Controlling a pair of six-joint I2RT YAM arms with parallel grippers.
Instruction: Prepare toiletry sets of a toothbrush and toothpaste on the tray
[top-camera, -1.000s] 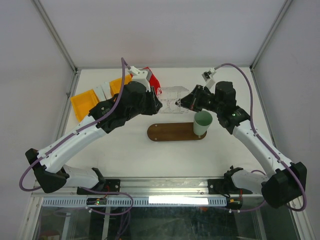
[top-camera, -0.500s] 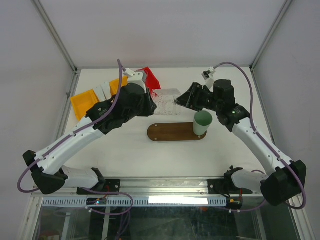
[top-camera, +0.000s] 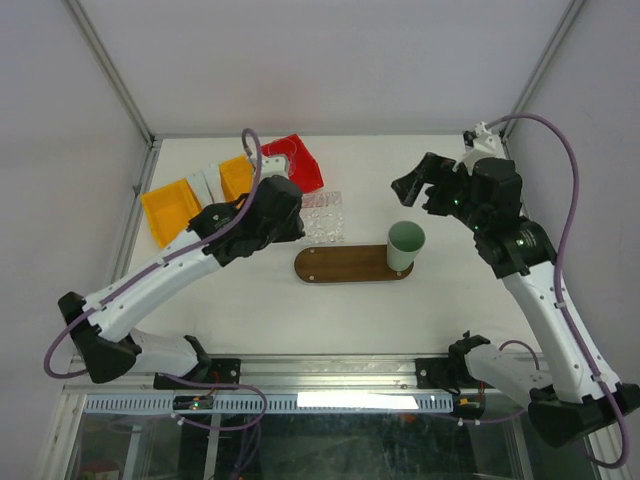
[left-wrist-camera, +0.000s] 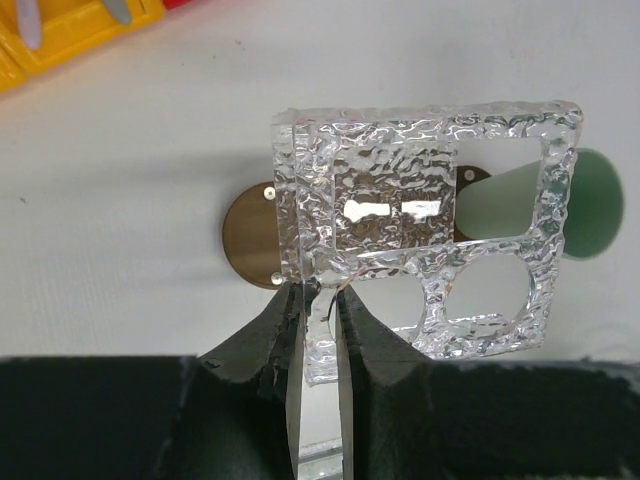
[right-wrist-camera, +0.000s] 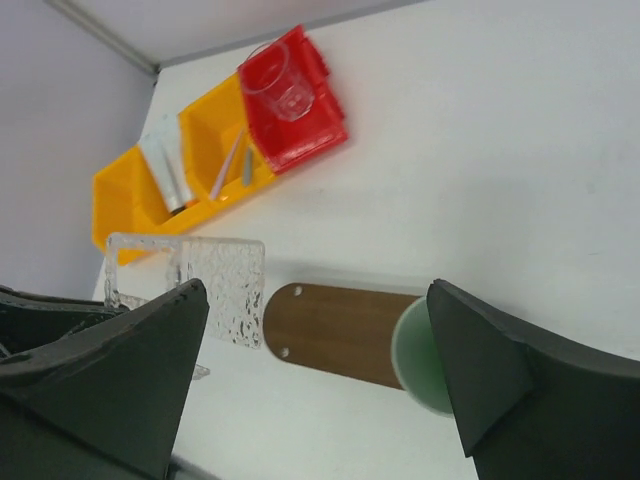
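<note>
The tray (top-camera: 345, 265) is a dark brown oval board in the middle of the table, with a mint-green cup (top-camera: 405, 244) on its right end. My left gripper (top-camera: 303, 217) is shut on the edge of a clear textured acrylic holder (left-wrist-camera: 420, 220) with cut-out holes, held just behind the tray's left end. My right gripper (top-camera: 418, 184) hangs open and empty behind the cup, apart from the holder. In the right wrist view a pale tube (right-wrist-camera: 165, 172) and thin sticks (right-wrist-camera: 233, 163) lie in the yellow bins (right-wrist-camera: 140, 190).
A red bin (right-wrist-camera: 300, 110) holding a clear glass (right-wrist-camera: 270, 75) stands beside the yellow bins (top-camera: 170, 205) at the back left. The enclosure's walls and frame posts close in the table on three sides.
My right gripper has opened, let go of the clear holder and drawn back to the right. My left gripper keeps the holder and has brought it slightly nearer the tray.
</note>
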